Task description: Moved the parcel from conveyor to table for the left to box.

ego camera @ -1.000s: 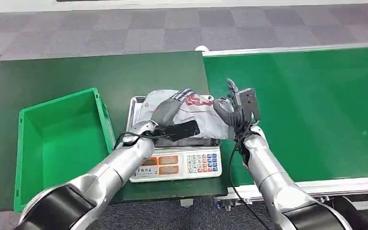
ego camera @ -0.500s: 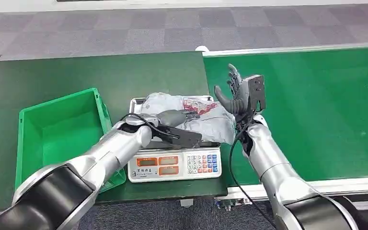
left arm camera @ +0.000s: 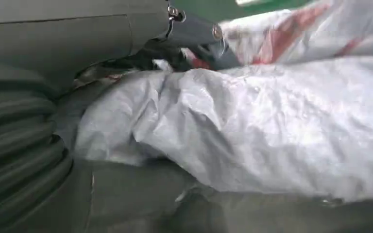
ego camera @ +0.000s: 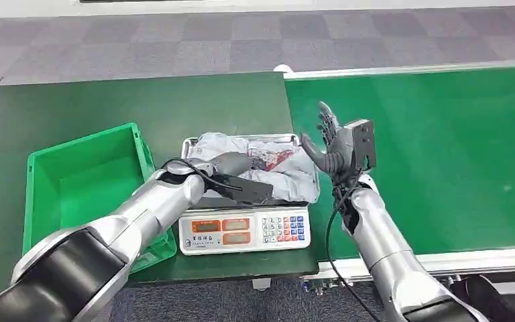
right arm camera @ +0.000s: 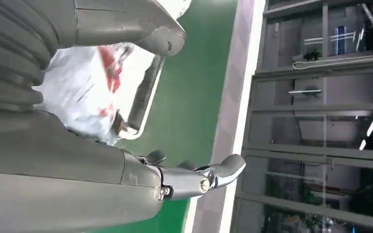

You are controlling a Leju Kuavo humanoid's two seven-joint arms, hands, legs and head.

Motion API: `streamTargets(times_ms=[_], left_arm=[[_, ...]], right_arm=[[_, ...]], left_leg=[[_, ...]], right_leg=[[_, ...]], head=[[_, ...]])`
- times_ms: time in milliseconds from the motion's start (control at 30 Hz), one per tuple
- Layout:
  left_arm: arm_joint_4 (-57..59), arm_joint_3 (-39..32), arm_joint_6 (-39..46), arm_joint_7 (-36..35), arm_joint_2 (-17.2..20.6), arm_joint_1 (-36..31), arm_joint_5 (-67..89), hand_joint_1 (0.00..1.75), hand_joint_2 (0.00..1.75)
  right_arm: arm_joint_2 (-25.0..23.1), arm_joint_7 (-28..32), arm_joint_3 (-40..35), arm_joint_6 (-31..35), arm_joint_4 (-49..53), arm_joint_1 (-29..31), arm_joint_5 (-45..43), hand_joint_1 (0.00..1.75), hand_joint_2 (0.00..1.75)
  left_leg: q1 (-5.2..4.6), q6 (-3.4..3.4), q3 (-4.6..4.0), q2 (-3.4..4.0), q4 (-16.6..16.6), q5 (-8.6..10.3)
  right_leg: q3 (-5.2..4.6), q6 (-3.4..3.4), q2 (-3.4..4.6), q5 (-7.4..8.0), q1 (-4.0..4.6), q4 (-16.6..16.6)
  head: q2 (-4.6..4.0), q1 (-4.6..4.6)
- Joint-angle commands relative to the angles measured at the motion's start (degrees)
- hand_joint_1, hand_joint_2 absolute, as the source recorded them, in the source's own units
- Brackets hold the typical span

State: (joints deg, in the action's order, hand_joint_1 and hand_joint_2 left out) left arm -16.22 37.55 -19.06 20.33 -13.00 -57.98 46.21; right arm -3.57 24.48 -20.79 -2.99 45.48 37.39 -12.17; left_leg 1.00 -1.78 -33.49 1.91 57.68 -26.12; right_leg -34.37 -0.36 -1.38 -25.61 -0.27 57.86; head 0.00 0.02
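Left hand: the robot's left hand [ego camera: 231, 163] is lying on the crumpled grey plastic parcel with red markings [ego camera: 278, 164]; in the left wrist view the hand [left arm camera: 126, 48] is pressing against the grey wrapping [left arm camera: 252, 131] with the fingers curled over it, so it is gripping the parcel

Right hand: the right hand [ego camera: 332, 141] is standing upright just beside the parcel's right edge, apart from it; its fingers are spreading with nothing in them, so it is holding nothing; in the right wrist view the thumb and fingers [right arm camera: 194, 179] are standing away from each other, with the parcel [right arm camera: 85, 92] showing beyond them

Parcel: it is sitting on the shiny steel tray [ego camera: 191, 144] of a white electronic weighing scale with an orange display and coloured keys [ego camera: 245, 230]; its right side is hanging over the tray's edge

Scale: it is standing on the dark green surface [ego camera: 107, 100], close to the front edge and just beside the brighter green conveyor belt [ego camera: 442, 134]

Box: a bright green plastic open-topped crate [ego camera: 80, 188] is sitting on the surface just to the left of the scale; the left arm is passing over its near right corner

Floor: grey and purple carpet tiles [ego camera: 174, 40] are showing beyond the surface
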Motion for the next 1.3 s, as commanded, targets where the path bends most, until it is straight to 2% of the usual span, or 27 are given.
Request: streamTargets(times_ms=[33, 133, 233, 333, 367, 467, 533, 567, 600, 667, 733, 800, 833, 867, 900, 1033, 1133, 1167, 1300], left_arm=[[-0.99, 0.91, 5.48, 5.05, 0.19, -1.41, -1.0, 1.75, 1.75], [-3.11, 3.2, 8.4, 5.68, -0.66, -2.53, 1.16, 1.75, 1.75], [-6.03, 6.93, 15.42, 4.4, -0.69, -3.2, 4.97, 1.75, 1.75], [-10.24, 12.42, 28.31, -4.07, 2.42, -2.5, 12.68, 1.75, 1.75], [-11.51, 12.78, 33.21, -6.48, 3.79, -1.44, 14.49, 1.75, 1.75], [-11.45, 12.65, 40.15, -9.61, 6.99, 1.23, 17.16, 1.75, 1.75], [-11.03, 11.29, 46.97, -16.63, 9.44, 2.87, 21.48, 1.75, 1.75], [-11.08, 10.91, 47.85, -16.29, 10.47, 3.58, 21.7, 1.75, 1.75], [-11.42, 7.76, 50.97, -21.84, 12.67, 4.89, 23.67, 1.75, 1.75], [-12.17, 6.25, 52.04, -20.26, 14.95, 6.09, 23.77, 1.75, 1.75], [-14.16, -2.55, 52.09, -25.3, 17.62, 9.09, 23.5, 1.75, 1.75], [-16.11, -9.77, 49.98, -26.44, 20.11, 12.14, 22.87, 1.75, 1.75], [-18.41, -13.89, 50.03, -24.79, 21.7, 14.87, 21.13, 1.75, 1.75], [-19.5, -16.18, 49.6, -23.27, 22.01, 16.0, 22.18, 1.75, 1.75], [-20.39, -18.99, 49.79, -25.04, 22.58, 17.64, 22.65, 1.75, 1.75], [-32.01, -28.42, 50.46, -27.13, 27.16, 29.98, 25.93, 1.75, 1.75], [-38.7, -33.79, 49.73, -26.12, 28.4, 36.84, 26.15, 1.75, 1.75], [-40.59, -35.28, 50.79, -25.54, 29.2, 39.11, 24.63, 1.75, 1.75], [-44.72, -38.57, 50.85, -25.69, 29.53, 43.85, 23.32, 1.75, 1.75]], right_arm=[[4.31, -0.77, -3.62, -0.19, 2.33, -0.62, -1.47, 0.0, 1.75], [4.15, -1.0, -3.35, 0.16, 1.3, 0.22, -1.96, 0.0, 1.75], [4.62, -0.77, -2.5, 1.13, 0.66, -0.26, -2.62, 0.0, 1.75], [4.75, 0.17, -1.4, 2.32, 0.5, -1.14, -3.19, 0.0, 1.75], [4.73, 0.6, -1.05, 2.76, 0.68, -1.48, -3.27, 0.0, 1.75], [4.79, 0.87, -0.64, 3.56, 0.73, -2.17, -3.16, 0.0, 1.75], [4.6, 1.15, 0.2, 4.01, 1.62, -3.46, -3.31, 0.0, 1.75], [4.66, 1.22, 0.3, 4.09, 1.98, -4.01, -3.24, 0.0, 1.75], [4.78, 1.17, 1.07, 4.87, 3.93, -5.7, -2.75, 0.0, 1.75], [5.18, 1.16, 1.51, 4.99, 5.62, -7.26, -2.55, 0.0, 1.75], [5.79, 0.22, 3.44, 5.95, 9.87, -10.84, -1.78, 0.0, 1.75], [6.79, -0.5, 5.25, 6.06, 14.31, -14.68, -0.92, 0.0, 1.75], [7.41, -0.69, 6.33, 6.01, 16.52, -16.81, -0.49, 0.0, 1.75], [7.38, -0.99, 7.1, 5.6, 17.31, -17.51, 0.06, 0.0, 1.75], [7.42, -1.05, 7.89, 5.55, 18.19, -18.5, 0.26, 0.0, 1.75], [7.56, -1.76, 10.65, 5.79, 22.7, -23.21, 1.62, 0.0, 1.75], [7.95, -2.05, 11.17, 5.85, 23.97, -24.28, 1.83, 0.0, 1.75], [8.16, -2.25, 11.25, 5.94, 24.12, -24.38, 1.66, 0.0, 1.75], [8.2, -2.58, 10.52, 5.84, 21.96, -22.82, 1.43, 0.0, 1.75]], left_leg=[[-0.03, 0.07, -0.01, -0.12, -0.02, 0.01], [-0.04, 0.06, -0.08, -0.12, 0.02, 0.02], [-0.05, 0.12, -0.11, -0.27, 0.03, 0.04], [-0.03, 0.06, -0.09, -0.16, 0.02, 0.02], [-0.09, 0.17, 0.0, -0.34, -0.08, 0.06], [-0.09, 0.07, 0.07, -0.05, -0.14, 0.05], [-0.09, 0.04, 0.09, 0.06, -0.13, 0.02], [-0.1, 0.07, 0.21, 0.07, -0.25, 0.05], [-0.07, 0.03, 0.14, 0.1, -0.16, 0.02], [-0.07, 0.06, 0.23, 0.08, -0.27, 0.06], [-0.03, 0.02, 0.13, 0.11, -0.19, 0.03], [-0.05, 0.02, 0.22, 0.13, -0.29, 0.03], [-0.03, 0.0, 0.17, 0.11, -0.26, 0.03], [-0.07, 0.06, 0.39, 0.09, -0.48, 0.06], [-0.03, 0.02, 0.24, 0.08, -0.3, 0.01], [-0.08, 0.04, 0.3, 0.15, -0.41, -0.02], [-0.06, -0.01, 0.12, 0.19, -0.27, -0.07], [-0.1, -0.01, 0.34, 0.32, -0.4, -0.15], [-0.07, 0.0, 0.24, 0.33, -0.3, -0.19]], right_leg=[[0.0, 0.02, 0.03, 0.0, -0.03, -0.01], [-0.09, 0.02, 0.01, 0.0, -0.04, 0.03], [-0.1, 0.05, -0.01, -0.01, -0.06, 0.02], [-0.09, 0.03, -0.01, 0.0, -0.03, 0.01], [0.02, 0.07, 0.02, 0.01, -0.1, -0.09], [0.01, 0.02, 0.17, 0.03, -0.09, -0.08], [0.01, 0.01, 0.2, 0.02, -0.09, -0.06], [0.08, 0.0, 0.31, 0.06, -0.11, -0.15], [0.03, -0.01, 0.22, 0.02, -0.08, -0.08], [0.07, -0.02, 0.33, 0.05, -0.09, -0.15], [-0.01, -0.01, 0.27, 0.02, -0.05, -0.07], [0.04, -0.01, 0.35, 0.02, -0.07, -0.11], [-0.01, -0.02, 0.27, 0.0, -0.04, -0.07], [0.16, -0.02, 0.43, 0.03, -0.09, -0.25], [0.07, -0.01, 0.28, -0.03, -0.03, -0.12], [0.08, -0.03, 0.4, -0.07, -0.08, -0.17], [-0.08, -0.05, 0.35, -0.15, -0.06, -0.04], [0.05, -0.06, 0.58, -0.18, -0.11, -0.14], [-0.04, -0.05, 0.62, -0.24, -0.08, -0.07]], head=[[0.0, -0.02], [0.0, -0.04], [0.0, -0.02], [0.0, 0.0], [0.0, -0.02], [0.0, 0.0], [0.0, -0.02], [0.0, -0.02], [0.0, -0.02], [0.0, -0.02], [0.0, 0.0], [0.0, 0.0], [0.0, -0.04], [0.0, -0.02], [0.0, 0.0], [0.0, -0.02], [0.0, -0.02], [0.0, -0.02], [0.0, -0.02]])
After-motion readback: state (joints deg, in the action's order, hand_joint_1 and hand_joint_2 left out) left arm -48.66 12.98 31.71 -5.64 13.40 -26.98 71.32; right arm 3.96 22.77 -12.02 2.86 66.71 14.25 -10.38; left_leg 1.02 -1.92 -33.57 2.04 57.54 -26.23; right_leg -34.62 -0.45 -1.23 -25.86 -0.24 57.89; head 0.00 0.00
